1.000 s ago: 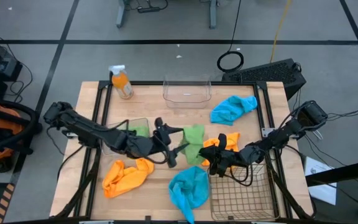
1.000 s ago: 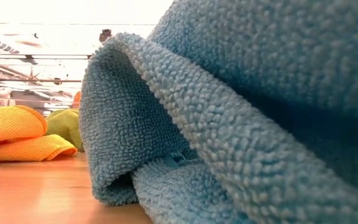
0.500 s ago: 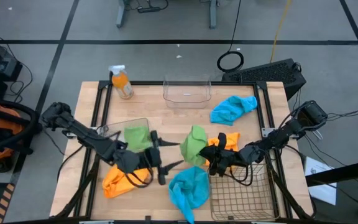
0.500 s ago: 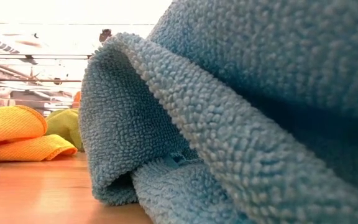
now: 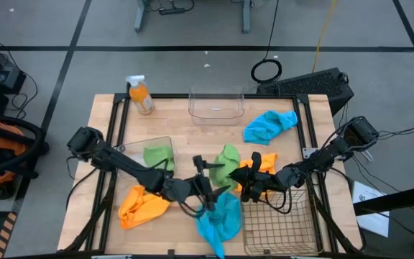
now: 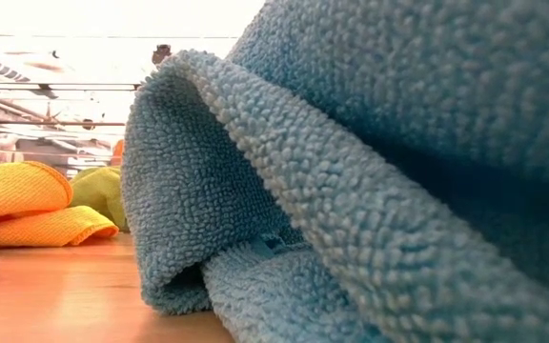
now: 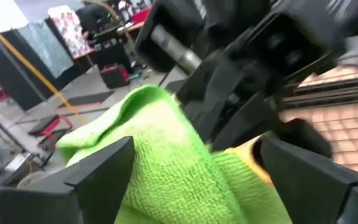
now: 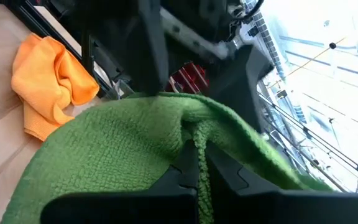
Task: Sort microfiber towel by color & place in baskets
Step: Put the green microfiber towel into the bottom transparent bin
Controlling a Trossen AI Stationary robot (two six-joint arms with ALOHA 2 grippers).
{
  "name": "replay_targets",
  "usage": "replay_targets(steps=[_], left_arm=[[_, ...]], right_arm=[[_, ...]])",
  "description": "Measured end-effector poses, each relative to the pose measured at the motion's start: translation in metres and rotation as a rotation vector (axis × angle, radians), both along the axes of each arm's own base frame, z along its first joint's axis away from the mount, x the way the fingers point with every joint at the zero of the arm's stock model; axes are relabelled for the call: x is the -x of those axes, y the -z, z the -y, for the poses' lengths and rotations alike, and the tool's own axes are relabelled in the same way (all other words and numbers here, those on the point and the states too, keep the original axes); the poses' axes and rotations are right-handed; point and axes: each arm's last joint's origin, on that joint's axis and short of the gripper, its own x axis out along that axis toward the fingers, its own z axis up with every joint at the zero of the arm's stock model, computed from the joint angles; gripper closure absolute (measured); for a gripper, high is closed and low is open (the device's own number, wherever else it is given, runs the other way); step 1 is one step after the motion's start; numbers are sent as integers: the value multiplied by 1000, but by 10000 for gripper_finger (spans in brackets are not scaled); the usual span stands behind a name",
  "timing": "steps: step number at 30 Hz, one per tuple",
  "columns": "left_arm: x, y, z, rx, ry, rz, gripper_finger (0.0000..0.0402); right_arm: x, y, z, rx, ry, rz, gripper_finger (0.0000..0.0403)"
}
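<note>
A green towel (image 5: pixel 225 164) stands bunched up at mid table with my right gripper (image 5: pixel 244 188) shut on it. My left gripper (image 5: pixel 218 180) is open just left of it. In the left wrist view its two fingers stand either side of the green towel (image 7: pixel 160 155); I cannot tell whether they touch. A second green towel (image 5: pixel 158 157) lies in a clear tub (image 5: pixel 131 155). Orange towels lie at the near left (image 5: pixel 142 205) and behind my right gripper (image 5: pixel 259 165). Blue towels lie at the near edge (image 5: pixel 218 217) and far right (image 5: pixel 268 124). My right gripper pinches a fold of the green towel (image 8: pixel 194 134) between its two shut fingers, coming in level from the table's right. The cloth bulges up and hangs from between the fingertips. Whether its lower part rests on the table does not show.
An orange spray bottle (image 5: pixel 141 95) stands at the far left. A clear tub (image 5: pixel 216 104) stands at the far middle, and a wire-mesh basket (image 5: pixel 279 224) at the near right, under my right arm. In the low view the near blue towel (image 6: pixel 351 191) blocks most of the table.
My left gripper has drawn back left from the green towel in my right gripper, then come back right and down to it. That towel has stayed in a bunch. My right gripper has kept still.
</note>
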Motion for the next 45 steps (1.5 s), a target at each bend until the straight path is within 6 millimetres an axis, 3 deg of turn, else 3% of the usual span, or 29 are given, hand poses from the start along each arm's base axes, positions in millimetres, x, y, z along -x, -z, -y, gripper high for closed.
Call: replay_targets(steps=[11, 16, 20, 24, 29, 34, 40, 45], left_arm=[[-19, 38, -13, -18, -39, -106, 18], [-20, 42, -8, 18, 107, -125, 28], [-21, 42, -7, 29, 151, -129, 71], [-21, 41, -6, 27, 156, -125, 140], [-21, 41, -7, 10, 123, -127, 260], [-16, 39, -5, -32, 90, -149, 381], [5, 22, -6, -55, -23, -218, 362], [44, -6, -12, 17, -94, -297, 371]], right_arm=[[0, 0, 0, 1, -2, -1, 402], [0, 0, -1, 0, -7, 2, 402], [0, 0, -1, 0, -25, 4, 402], [0, 0, -2, -1, -59, 7, 402], [0, 0, -2, -23, -59, 7, 400], [0, 2, -2, -100, -49, 0, 366], [0, 5, 1, -124, 43, -20, 313], [1, 5, 3, -117, 96, -27, 289]])
